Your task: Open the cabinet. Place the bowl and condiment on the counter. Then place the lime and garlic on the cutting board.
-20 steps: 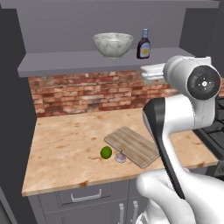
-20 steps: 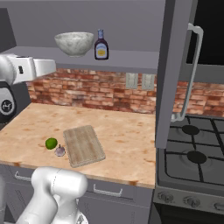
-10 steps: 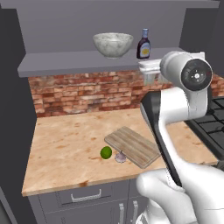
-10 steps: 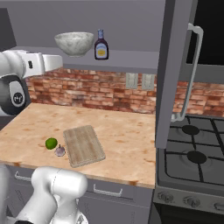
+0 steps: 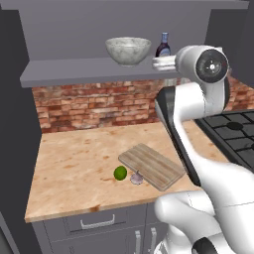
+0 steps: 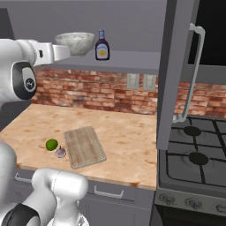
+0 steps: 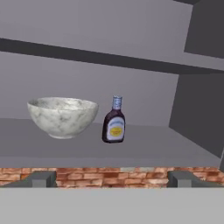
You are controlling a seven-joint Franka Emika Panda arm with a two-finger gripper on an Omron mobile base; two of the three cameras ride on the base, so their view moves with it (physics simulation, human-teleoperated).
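Cabinet (image 6: 176,75): open; one grey door with its silver bar handle stands edge-on at right of centre in the right base view. The shelf inside runs across the upper part of both base views and below the middle of the hand view.
Bowl (image 7: 62,116): upright on the shelf, left of centre in the hand view; upper centre in the left base view (image 5: 128,50).
Condiment (image 7: 114,122): upright on the same shelf, just right of the bowl, not touching it (pale cap up, label facing the hand camera).
Gripper (image 7: 109,179): jaws spread wide, nothing between them; the two dark fingertips (image 7: 39,179) rise at the lower left and lower right of the hand view, level with the brick wall below the shelf.
Counter (image 5: 74,168): tan stone-look top, lower half of both base views.
Lime (image 5: 120,172): on the counter, just left of the board's near corner.
Garlic (image 5: 136,177): on the counter, touching or nearly touching the lime's right side, at the board's edge.
Board (image 5: 151,165): flat on the counter, turned at an angle, centre of the left base view.
Stove (image 6: 198,163): lower right of the right base view.
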